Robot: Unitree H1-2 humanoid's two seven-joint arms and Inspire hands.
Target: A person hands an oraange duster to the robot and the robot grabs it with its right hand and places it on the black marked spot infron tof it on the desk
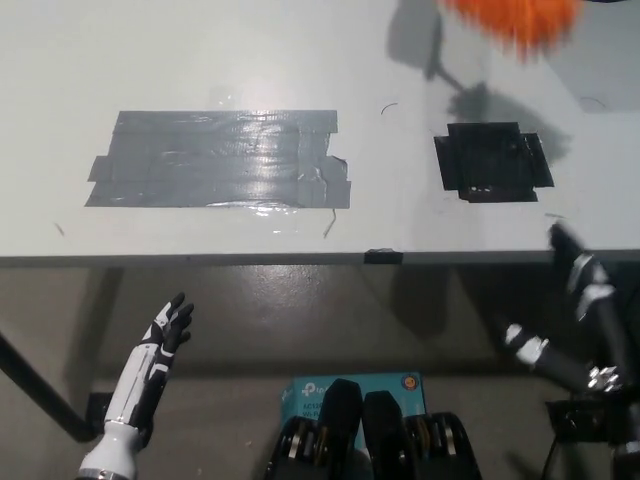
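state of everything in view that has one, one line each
orange duster: blurred at the top edge, above the desk, not yet in either robot hand
black marked spot: bare, only a shadow across it
grey tape patch: stuck flat, edges curling, nothing on it
left hand: open, fingers apart, below the desk edge
right hand: open, empty, fingertips reaching over the desk edge

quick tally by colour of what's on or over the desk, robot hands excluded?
Orange: 1, the duster, blurred at the top edge over the desk
Grey: 1, the large tape patch
Black: 2, the black marked spot and a small black tab on the desk's front edge
Total: 4
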